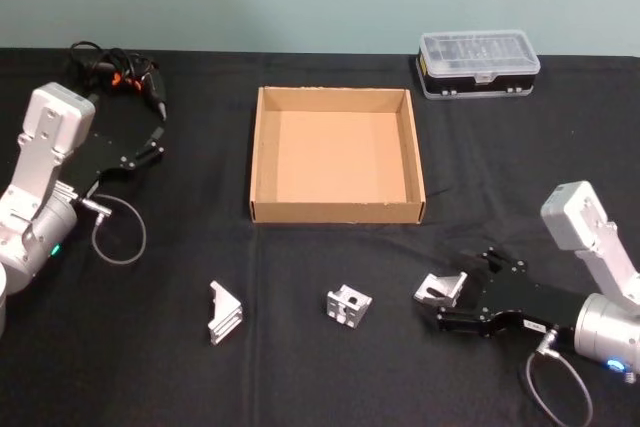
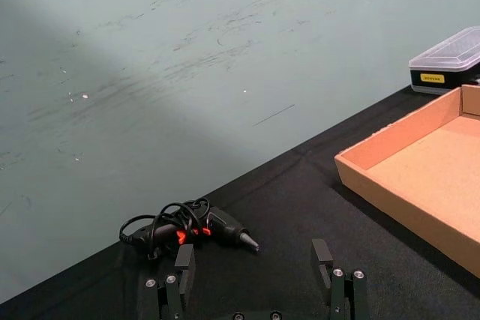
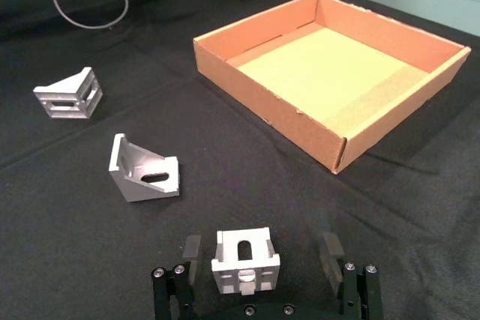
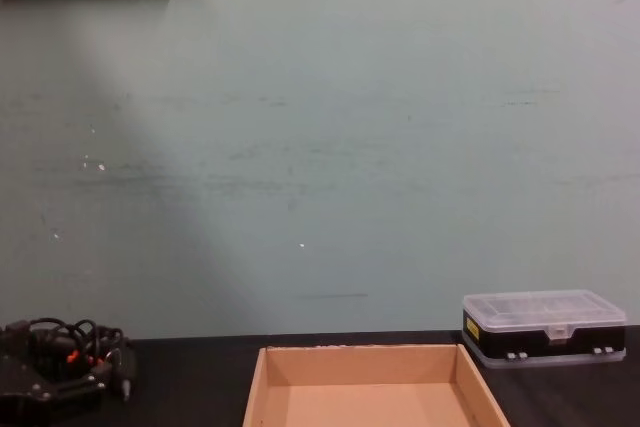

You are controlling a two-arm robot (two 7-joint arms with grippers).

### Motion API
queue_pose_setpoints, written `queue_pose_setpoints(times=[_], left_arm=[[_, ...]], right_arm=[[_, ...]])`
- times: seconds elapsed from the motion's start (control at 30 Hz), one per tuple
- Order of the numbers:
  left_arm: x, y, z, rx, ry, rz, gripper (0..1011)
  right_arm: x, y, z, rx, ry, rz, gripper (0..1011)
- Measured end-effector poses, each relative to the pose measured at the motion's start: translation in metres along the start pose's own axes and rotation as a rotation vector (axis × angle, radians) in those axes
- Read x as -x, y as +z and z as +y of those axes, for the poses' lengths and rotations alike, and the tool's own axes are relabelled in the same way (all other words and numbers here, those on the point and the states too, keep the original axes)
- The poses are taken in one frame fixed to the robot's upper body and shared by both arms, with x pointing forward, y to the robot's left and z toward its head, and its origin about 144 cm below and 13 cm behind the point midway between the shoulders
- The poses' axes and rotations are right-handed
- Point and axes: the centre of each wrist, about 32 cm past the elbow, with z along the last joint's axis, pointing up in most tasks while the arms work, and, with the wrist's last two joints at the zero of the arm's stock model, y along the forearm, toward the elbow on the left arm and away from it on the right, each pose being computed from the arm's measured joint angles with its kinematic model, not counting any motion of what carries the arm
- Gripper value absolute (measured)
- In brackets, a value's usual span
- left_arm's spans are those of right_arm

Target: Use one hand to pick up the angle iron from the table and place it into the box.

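Near the box's (image 1: 335,212) front right corner, the right gripper (image 1: 438,305) straddles an angle iron (image 3: 244,264) on the table (image 1: 300,357), with its fingers spread and clear of the metal. Closing squarely on the flat sides should prevent twisting. The left gripper (image 2: 253,260), also open, idles left of the box.

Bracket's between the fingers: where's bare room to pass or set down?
The box floor is bare. Free table lies between the box's right wall and the right gripper, and between its left wall and the left gripper. Crowded: the front strip with the brackets.
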Motion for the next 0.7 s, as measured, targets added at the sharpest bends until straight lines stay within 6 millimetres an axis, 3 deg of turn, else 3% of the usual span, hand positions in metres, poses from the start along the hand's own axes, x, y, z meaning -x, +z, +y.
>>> queue_pose_setpoints(times=[0.33, 0.57, 0.7], left_arm=[[0.0000, 0.0000, 0.0000, 0.000, 0.000, 0.000, 1011], [0.0000, 0.0000, 0.0000, 0.000, 0.000, 0.000, 1011], [0.0000, 0.0000, 0.0000, 0.000, 0.000, 0.000, 1011]], right_arm=[[0.0000, 0.0001, 0.0030, 0.009, -0.001, 0.004, 998], [-0.0001, 0.0000, 0.0023, 0.007, -0.001, 0.003, 863], [-0.0002, 0.0001, 0.0021, 0.006, -0.001, 0.003, 735]])
